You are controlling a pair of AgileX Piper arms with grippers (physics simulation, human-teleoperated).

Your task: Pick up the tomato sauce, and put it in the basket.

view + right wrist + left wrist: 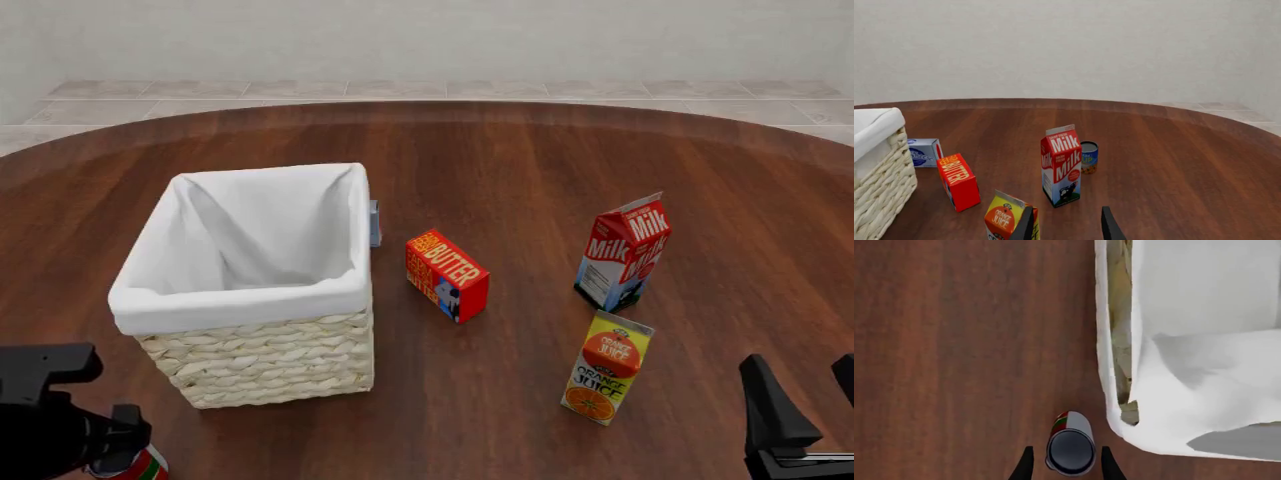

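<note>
Take the basket point(254, 300) as your landmark. Nearest you, off its near left corner, your left gripper point(1067, 467) is open over the tomato sauce point(1071, 447). In the left wrist view the can lies between the two dark fingertips, metal end toward the camera and red-and-green label beyond. The fingers stand a little more than a can's width apart, flanking its sides. Neither touches it yet, and the can is still resting on the table point(534, 160). In the front view only a sliver of the label shows beneath the arm, on the near side of the basket.

The can is still to be gripped between the fingers, so that it can tip over the rim and drop into the lining. That cloth-covered rim sits just beside the can and higher than it in the front view. It is the one obstacle, so judge that you must raise the can before moving it across.

To the basket's right your right gripper point(1066, 225) hangs idle, fingers parted and holding nothing. Just beyond it stands the orange juice carton point(607, 368). The butter box point(447, 275) lies beside the basket's right wall, with the milk carton point(623, 250) farther right. A small blue box point(923, 151) touches the basket's far right corner. A blue can point(1089, 157) stands behind the milk, farthest of all. None blocks the left arm's path.
</note>
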